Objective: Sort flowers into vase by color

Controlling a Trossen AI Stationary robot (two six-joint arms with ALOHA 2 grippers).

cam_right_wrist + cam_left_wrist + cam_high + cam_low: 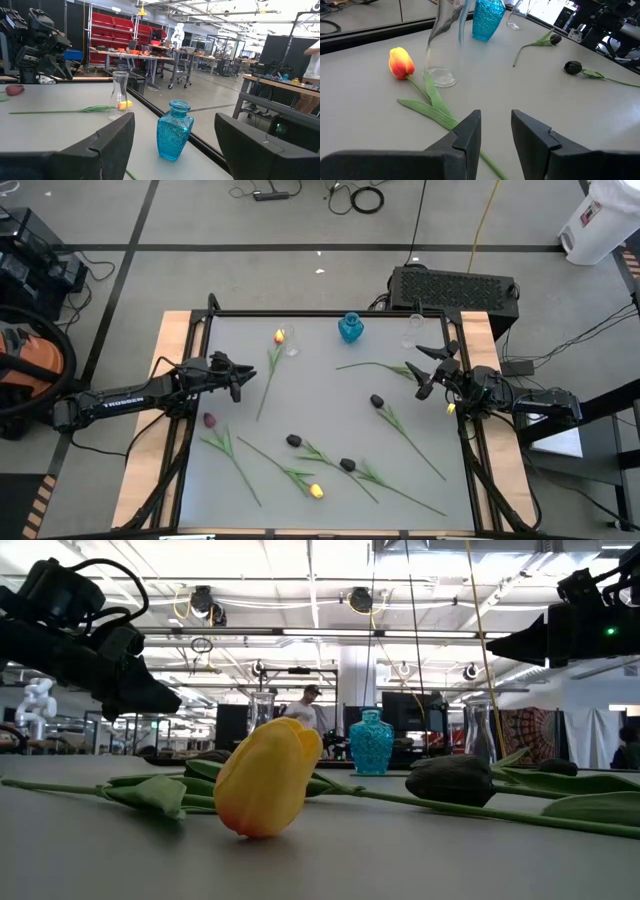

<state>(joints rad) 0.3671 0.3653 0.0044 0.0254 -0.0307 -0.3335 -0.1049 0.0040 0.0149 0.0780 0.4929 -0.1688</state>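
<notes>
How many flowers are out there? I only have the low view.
Observer: Seven flowers, all lying flat; none is in a vase.
Operator: Where's the left gripper?
Observer: The left gripper is open above the stem of the yellow-red flower, which lies beside a clear vase.
Operator: And the right?
Observer: The right gripper is open by the table's right edge, next to a black flower.

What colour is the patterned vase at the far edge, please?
The vase is bright turquoise blue with textured glass, clearest in the right wrist view.
</notes>
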